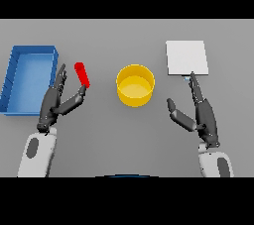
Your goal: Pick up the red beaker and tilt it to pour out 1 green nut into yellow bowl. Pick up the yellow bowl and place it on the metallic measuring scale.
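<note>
The red beaker point(82, 74) is a slim red cylinder, tilted, left of the yellow bowl point(135, 85) at the table's middle. My left hand point(53, 103) sits just left of the beaker with fingers straight and its thumb tip touching the beaker's lower end; the hand is open. The metallic scale point(186, 57) is a pale square plate at the back right. My right hand point(201, 111) lies open right of the bowl, fingertips reaching the scale's near edge. No green nut is visible.
A blue tray point(15, 75) with raised walls stands at the far left, close beside my left hand. Grey table surface point(124, 135) lies between the two arms in front of the bowl.
</note>
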Robot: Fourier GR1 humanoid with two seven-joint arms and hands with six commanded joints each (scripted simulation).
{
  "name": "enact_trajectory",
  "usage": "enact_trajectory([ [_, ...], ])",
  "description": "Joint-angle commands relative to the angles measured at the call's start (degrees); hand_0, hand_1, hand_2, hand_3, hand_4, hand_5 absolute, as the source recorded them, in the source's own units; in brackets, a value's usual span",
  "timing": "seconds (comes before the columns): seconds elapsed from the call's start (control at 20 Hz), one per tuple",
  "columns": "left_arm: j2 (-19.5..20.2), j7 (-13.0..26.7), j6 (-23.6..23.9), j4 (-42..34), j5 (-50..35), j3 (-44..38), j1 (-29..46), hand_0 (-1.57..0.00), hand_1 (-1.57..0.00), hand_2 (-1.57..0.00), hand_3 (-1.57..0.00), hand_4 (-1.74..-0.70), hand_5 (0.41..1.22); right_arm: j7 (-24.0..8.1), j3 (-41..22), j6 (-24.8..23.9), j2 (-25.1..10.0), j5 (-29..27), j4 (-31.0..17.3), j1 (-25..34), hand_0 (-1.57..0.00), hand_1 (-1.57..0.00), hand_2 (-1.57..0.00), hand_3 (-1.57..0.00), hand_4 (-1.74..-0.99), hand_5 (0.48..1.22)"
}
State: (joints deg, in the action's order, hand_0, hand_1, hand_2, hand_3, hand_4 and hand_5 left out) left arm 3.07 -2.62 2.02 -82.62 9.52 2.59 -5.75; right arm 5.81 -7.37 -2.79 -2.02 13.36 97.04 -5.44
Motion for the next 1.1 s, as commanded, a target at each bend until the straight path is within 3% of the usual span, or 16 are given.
enact_trajectory([
  [0.0,-0.13,-0.96,0.23,1.71,-0.09,-0.44,-1.66,0.00,0.00,0.00,0.00,-1.15,0.638,-0.41,-0.25,-0.19,0.37,0.35,-0.58,0.29,0.00,0.00,0.00,0.00,-1.193,0.658],
  [0.2,-0.57,-1.47,1.66,10.46,0.46,-2.17,-8.15,0.00,0.00,0.00,0.00,-1.15,0.629,0.69,0.67,0.60,-0.35,-1.06,-0.55,0.46,0.00,0.00,0.00,0.00,-1.229,0.667],
  [0.7,-1.51,-9.30,4.76,26.40,2.14,-4.69,-19.11,0.00,0.00,0.00,0.00,-1.25,0.661,-0.68,-0.13,0.59,0.08,-0.49,0.55,0.01,0.00,0.00,0.00,0.00,-1.257,0.686],
  [0.8,-1.47,-10.12,5.64,29.56,2.84,-5.03,-21.53,0.00,0.00,0.00,0.00,-1.26,0.671,0.78,0.40,1.05,-0.63,-1.23,1.26,-0.88,0.00,0.00,0.00,0.00,-1.267,0.692],
  [1.05,-1.92,-14.33,7.09,36.21,2.79,-6.75,-25.42,0.00,-0.02,-0.04,0.00,-1.30,0.715,0.42,0.24,0.66,-0.57,-0.69,1.63,-0.92,0.00,0.00,0.00,0.00,-1.259,0.691],
])
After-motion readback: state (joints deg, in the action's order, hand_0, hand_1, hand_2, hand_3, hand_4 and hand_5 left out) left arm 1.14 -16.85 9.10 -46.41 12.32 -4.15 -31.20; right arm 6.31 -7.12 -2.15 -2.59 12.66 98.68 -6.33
